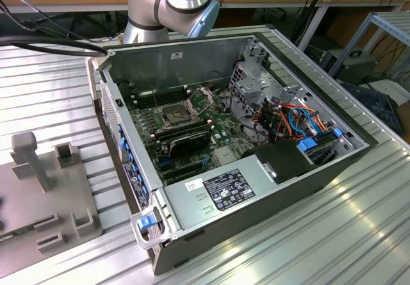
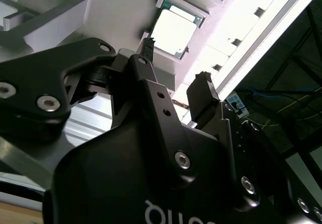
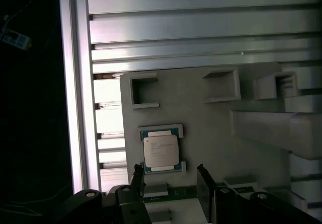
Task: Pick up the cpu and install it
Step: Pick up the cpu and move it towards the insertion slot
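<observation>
Gripper (image 3: 169, 171) released, empty, near cpu (image 3: 161, 151) framed by grey holder (image 3: 211, 133) edges

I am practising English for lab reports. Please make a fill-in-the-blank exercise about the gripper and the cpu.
1. The gripper is ____ (open or shut).
2. It holds ____.
3. The cpu lies flat on a tray whose colour is ____.

Missing words: open; nothing; grey.

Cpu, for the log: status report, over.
Gripper open, empty, near the cpu. Cpu lies in the grey tray, not lifted. Nothing in the way.
</observation>
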Available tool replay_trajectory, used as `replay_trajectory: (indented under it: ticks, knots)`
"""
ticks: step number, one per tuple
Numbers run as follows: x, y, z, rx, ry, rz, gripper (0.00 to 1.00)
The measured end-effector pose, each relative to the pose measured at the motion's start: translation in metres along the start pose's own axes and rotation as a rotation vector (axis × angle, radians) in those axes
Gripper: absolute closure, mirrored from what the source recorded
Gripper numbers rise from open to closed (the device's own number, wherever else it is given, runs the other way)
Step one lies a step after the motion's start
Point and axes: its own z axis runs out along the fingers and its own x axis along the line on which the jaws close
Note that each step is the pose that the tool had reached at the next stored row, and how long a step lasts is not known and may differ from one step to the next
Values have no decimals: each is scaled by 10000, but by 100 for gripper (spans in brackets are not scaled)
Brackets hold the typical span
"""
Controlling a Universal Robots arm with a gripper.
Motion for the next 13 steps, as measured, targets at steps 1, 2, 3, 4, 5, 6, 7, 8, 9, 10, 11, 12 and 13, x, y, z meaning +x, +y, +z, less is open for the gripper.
replay_trajectory:
  ticks: [1,2,3,4,5,6,7,8,9,10,11,12,13]
  knots:
    - [0,0,5,0,-1,1,45]
    - [0,-1,17,1,0,0,45]
    - [0,0,17,0,0,1,45]
    - [0,-1,18,0,0,0,45]
    - [0,-1,19,0,0,0,45]
    - [0,0,23,-1,-2,0,45]
    - [0,-1,28,-2,-3,0,45]
    - [0,-1,34,-1,-2,0,45]
    - [1,-1,43,2,-1,0,45]
    - [1,-1,51,4,-1,0,45]
    - [1,-2,57,6,0,0,45]
    - [2,-2,63,8,0,1,45]
    - [2,-2,67,9,-1,0,45]
